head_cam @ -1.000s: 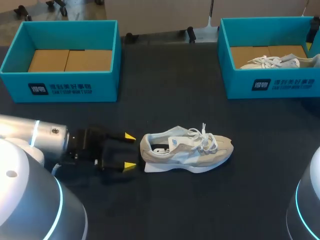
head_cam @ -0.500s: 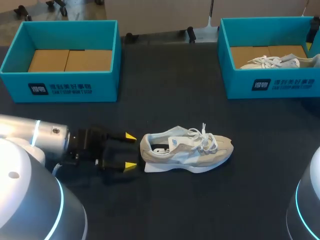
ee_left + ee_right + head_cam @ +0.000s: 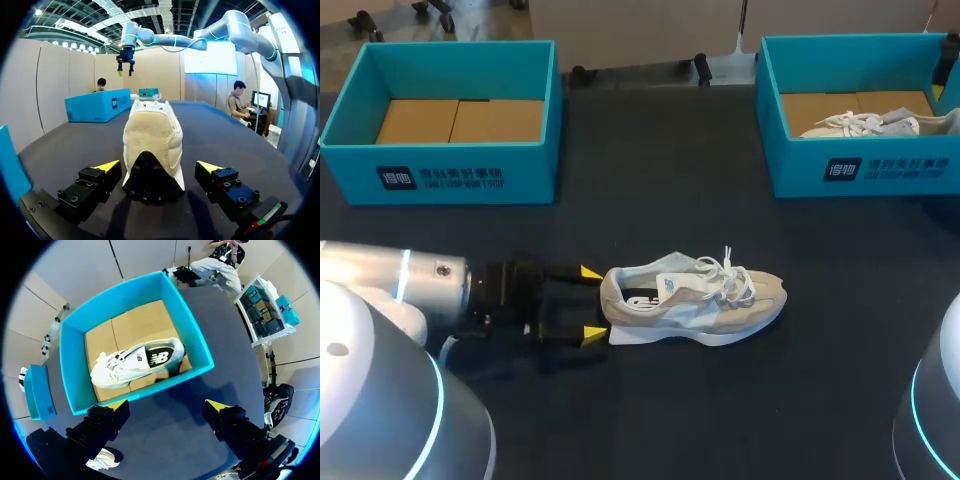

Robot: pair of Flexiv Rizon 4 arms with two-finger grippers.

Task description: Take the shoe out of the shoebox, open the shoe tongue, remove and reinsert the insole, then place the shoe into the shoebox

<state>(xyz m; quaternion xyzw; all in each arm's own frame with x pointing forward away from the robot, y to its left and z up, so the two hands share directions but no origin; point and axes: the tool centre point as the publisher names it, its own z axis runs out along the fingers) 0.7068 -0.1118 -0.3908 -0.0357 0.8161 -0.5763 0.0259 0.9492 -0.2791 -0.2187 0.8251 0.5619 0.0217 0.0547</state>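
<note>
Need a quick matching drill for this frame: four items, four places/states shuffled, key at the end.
Items
1. beige shoe
2. left shoebox
3. right shoebox
4. left hand

Places/states
A. holds a white shoe
B. open, fingers either side of the heel, not touching it
C. lying on the table, out of both boxes
D. no shoe inside, only a cardboard floor showing

Pairs: 1-C, 2-D, 3-A, 4-B
</note>
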